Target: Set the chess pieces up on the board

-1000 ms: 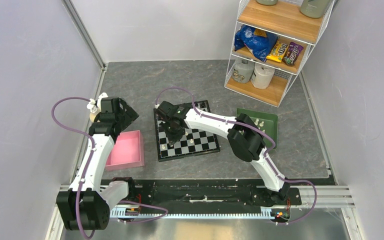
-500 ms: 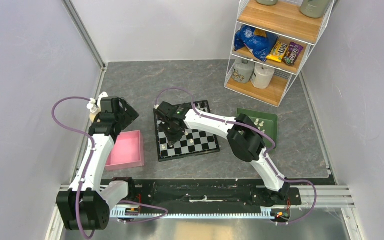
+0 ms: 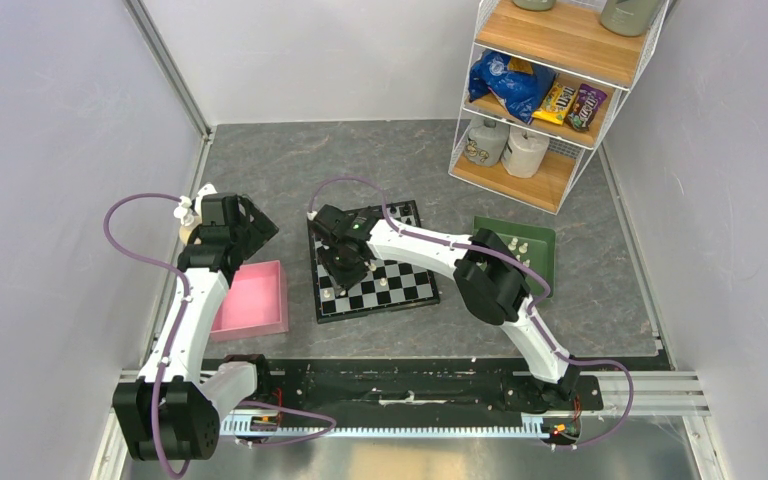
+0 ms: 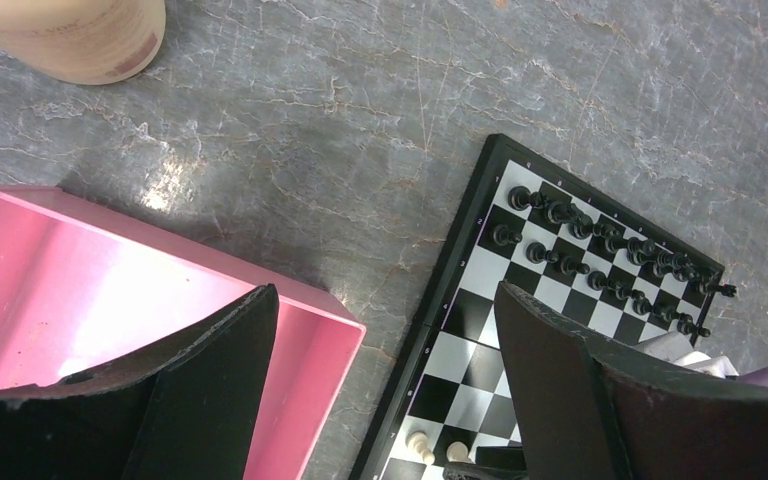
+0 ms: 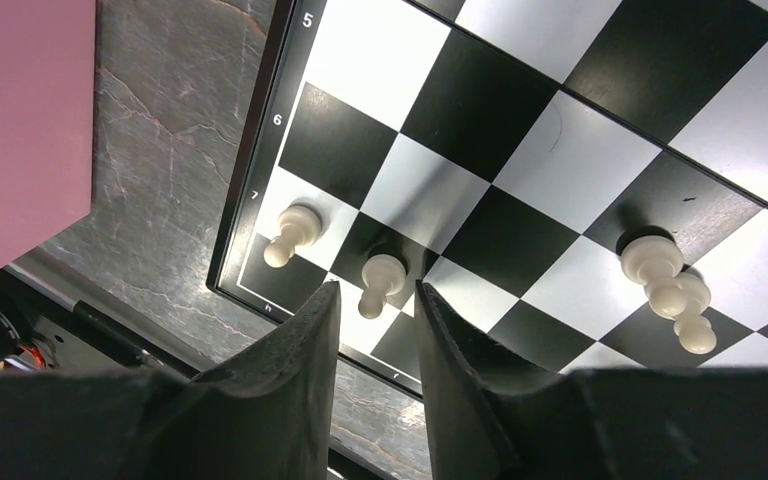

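Observation:
The board (image 3: 400, 285) lies in mid-table, with black chess pieces (image 4: 600, 260) lined along its far rows. My right gripper (image 5: 376, 290) hangs just over the board's near-left corner (image 5: 520, 130). Its jaws stand a little apart, open around a white pawn (image 5: 380, 280) that stands on a dark square. A second white pawn (image 5: 295, 230) stands one square to its left, and two more white pieces (image 5: 660, 275) to its right. My left gripper (image 4: 385, 380) hovers wide open and holds nothing, above the gap between the pink tray (image 4: 110, 300) and the board (image 4: 465, 310).
A green tray (image 3: 540, 250) with a few white pieces (image 3: 515, 245) sits right of the board. The pink tray (image 3: 255, 295) is left of it. A cream bottle (image 4: 75, 35) stands behind the left arm. A wire shelf (image 3: 540, 90) with snacks fills the back right corner.
My right gripper's jaws have parted, opening around the white pawn on its square. The left arm has not moved.

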You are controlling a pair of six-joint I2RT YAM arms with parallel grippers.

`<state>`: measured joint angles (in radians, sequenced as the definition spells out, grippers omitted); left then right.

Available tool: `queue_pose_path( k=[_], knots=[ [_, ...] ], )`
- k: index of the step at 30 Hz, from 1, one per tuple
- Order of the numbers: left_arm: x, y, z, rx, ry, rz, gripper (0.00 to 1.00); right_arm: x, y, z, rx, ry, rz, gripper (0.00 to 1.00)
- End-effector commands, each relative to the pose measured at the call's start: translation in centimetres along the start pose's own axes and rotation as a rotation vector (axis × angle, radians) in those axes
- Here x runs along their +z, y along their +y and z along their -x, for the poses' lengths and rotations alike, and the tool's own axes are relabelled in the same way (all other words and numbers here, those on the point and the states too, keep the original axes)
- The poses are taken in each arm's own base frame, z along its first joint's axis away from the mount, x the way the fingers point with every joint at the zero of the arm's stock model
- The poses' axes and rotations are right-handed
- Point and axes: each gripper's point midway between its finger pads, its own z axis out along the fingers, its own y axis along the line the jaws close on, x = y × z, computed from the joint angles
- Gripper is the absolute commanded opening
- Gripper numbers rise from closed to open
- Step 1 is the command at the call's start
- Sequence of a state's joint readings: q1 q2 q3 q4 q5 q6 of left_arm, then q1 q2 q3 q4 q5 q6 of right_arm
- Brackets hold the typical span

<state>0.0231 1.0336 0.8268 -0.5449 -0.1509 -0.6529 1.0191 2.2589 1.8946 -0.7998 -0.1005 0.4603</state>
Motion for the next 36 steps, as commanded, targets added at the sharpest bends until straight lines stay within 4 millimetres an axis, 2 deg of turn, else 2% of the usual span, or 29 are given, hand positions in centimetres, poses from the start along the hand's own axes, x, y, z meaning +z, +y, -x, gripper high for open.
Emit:
queue_pose_path(
  k=[1,5,11,15,17,24,29,36],
  knots=[
    [0.2,-0.6,0.6,0.007,-0.02,-0.029,0.86,-4.1,1.7,2.5,-0.039,-0.109,0.041,0.42],
    [0.1,-0.6,0.7,0.009,-0.024,-0.03,0.86,-7.0,0.7,4.0,-0.046,-0.19,0.005,0.46],
    [0.1,-0.4,0.6,0.009,-0.025,-0.026,0.86,-9.2,-4.3,3.7,0.076,-0.233,-0.073,0.47],
    [0.2,-0.4,0.6,0.007,-0.024,-0.026,0.86,-8.4,-7.4,1.9,0.166,-0.184,-0.107,0.47],
    [0.2,-0.6,0.7,0.007,-0.024,-0.032,0.86,-7.7,-7.8,1.0,0.187,-0.154,-0.107,0.46],
    [0.2,-0.7,0.6,0.008,-0.022,-0.037,0.86,-5.4,-7.8,-0.4,0.205,-0.082,-0.09,0.44],
    [0.2,-0.6,0.6,0.007,-0.024,-0.035,0.86,-4.4,-8.0,-0.4,0.194,-0.066,-0.096,0.4],
    [0.2,-0.6,0.6,0.006,-0.023,-0.034,0.86,-3.9,-8.3,-1.5,0.209,-0.028,-0.107,0.38]
  ],
)
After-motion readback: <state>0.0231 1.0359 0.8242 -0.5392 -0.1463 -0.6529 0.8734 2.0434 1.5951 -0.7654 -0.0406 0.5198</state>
